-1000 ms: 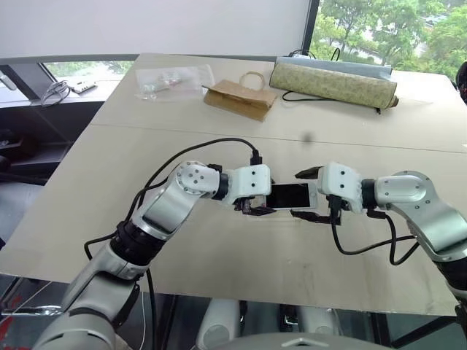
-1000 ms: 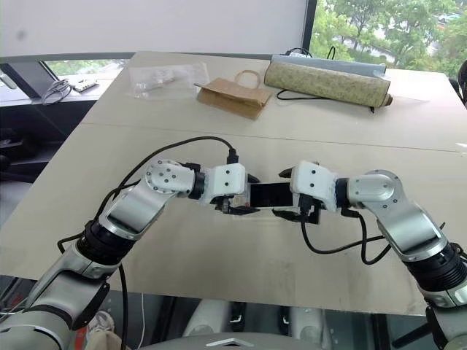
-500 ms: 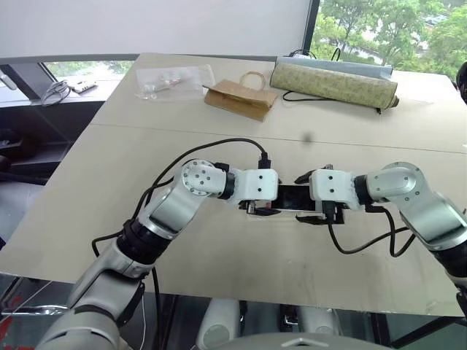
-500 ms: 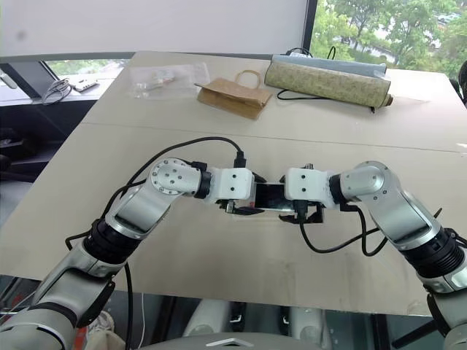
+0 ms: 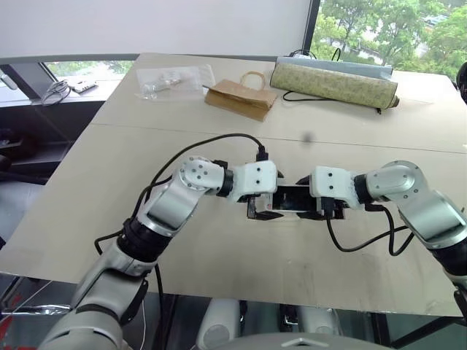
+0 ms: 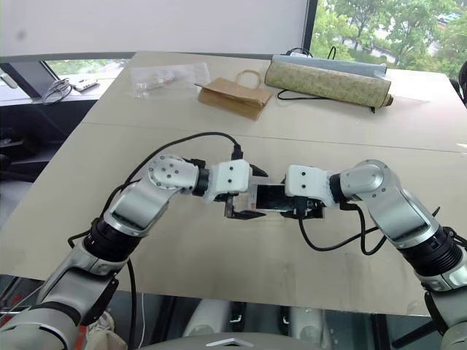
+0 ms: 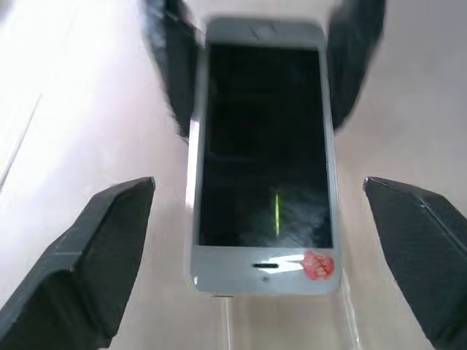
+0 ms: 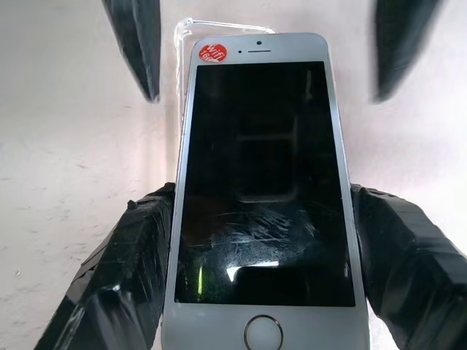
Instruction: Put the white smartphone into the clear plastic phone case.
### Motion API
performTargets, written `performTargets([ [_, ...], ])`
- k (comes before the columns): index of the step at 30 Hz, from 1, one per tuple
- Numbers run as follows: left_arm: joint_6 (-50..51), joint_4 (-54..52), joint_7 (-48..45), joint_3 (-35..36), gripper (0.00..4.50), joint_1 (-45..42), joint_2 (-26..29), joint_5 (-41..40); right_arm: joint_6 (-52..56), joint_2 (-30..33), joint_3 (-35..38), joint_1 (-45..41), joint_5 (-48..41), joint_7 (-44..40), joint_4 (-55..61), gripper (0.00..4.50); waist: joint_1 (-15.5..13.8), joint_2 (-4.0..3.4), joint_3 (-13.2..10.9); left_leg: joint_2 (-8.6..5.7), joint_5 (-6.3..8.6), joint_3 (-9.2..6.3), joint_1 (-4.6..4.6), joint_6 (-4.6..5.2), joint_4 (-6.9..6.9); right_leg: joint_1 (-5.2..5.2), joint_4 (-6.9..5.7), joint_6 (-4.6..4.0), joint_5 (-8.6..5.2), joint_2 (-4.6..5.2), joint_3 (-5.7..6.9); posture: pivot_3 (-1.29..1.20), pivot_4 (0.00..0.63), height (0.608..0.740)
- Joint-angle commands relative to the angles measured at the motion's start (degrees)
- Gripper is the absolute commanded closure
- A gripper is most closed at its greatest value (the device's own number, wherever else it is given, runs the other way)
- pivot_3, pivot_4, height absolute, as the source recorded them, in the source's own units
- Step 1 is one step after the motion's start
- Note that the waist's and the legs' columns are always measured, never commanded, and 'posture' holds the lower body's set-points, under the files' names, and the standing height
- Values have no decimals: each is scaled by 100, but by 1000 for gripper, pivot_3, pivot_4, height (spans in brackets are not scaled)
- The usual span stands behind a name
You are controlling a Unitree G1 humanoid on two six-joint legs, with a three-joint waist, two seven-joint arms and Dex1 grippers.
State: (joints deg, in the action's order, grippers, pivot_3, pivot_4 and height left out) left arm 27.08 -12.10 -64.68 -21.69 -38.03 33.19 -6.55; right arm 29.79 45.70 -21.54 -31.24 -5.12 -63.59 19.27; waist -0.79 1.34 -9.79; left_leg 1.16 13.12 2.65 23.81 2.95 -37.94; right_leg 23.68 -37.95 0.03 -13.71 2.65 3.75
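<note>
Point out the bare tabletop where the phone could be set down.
Bare table lies between the paper bag and both hands, and also along the near edge below them. Crowded: the far edge with plastic bag, paper bag and roll.

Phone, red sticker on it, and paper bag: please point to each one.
phone (image 8: pixel 264 182), right wrist view, middle of the black screen
red sticker (image 8: pixel 211 52), right wrist view, its centre
paper bag (image 5: pixel 239 100), left eye view, its flat side

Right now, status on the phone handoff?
Left gripper open, fingers clear of the white smartphone. Right gripper shut on it. Clear plastic phone case edge at its far end. Nothing in the way.
</note>
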Motion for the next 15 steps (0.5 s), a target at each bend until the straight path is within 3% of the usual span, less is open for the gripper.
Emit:
performTargets([
  [1,515,-615,-342,672,0,162,393,-754,-13,12,251,-127,-107,-40,110,1426,22,0,0,1,0,1,0,0,0,0,0,0,0,1,-1,0,150,740],
  [5,593,-952,-272,1274,0,933,913,-1082,71,-44,304,-121,-257,-37,69,1426,76,-3,-2,6,-1,1,-8,-3,8,2,-1,-1,0,0,-4,0,150,740],
  [9,682,-1052,101,1773,0,1877,844,-1415,16,-114,219,-154,-278,-68,-39,1426,41,-2,-2,6,-1,-1,-7,-2,7,0,0,-1,1,4,-1,0,150,740],
  [15,378,-1217,717,1867,0,2755,732,-1268,-320,-195,-71,-313,-104,-340,-437,1426,-16,-2,-2,5,0,-2,-5,-1,4,-1,1,-2,1,9,1,0,150,740],
])
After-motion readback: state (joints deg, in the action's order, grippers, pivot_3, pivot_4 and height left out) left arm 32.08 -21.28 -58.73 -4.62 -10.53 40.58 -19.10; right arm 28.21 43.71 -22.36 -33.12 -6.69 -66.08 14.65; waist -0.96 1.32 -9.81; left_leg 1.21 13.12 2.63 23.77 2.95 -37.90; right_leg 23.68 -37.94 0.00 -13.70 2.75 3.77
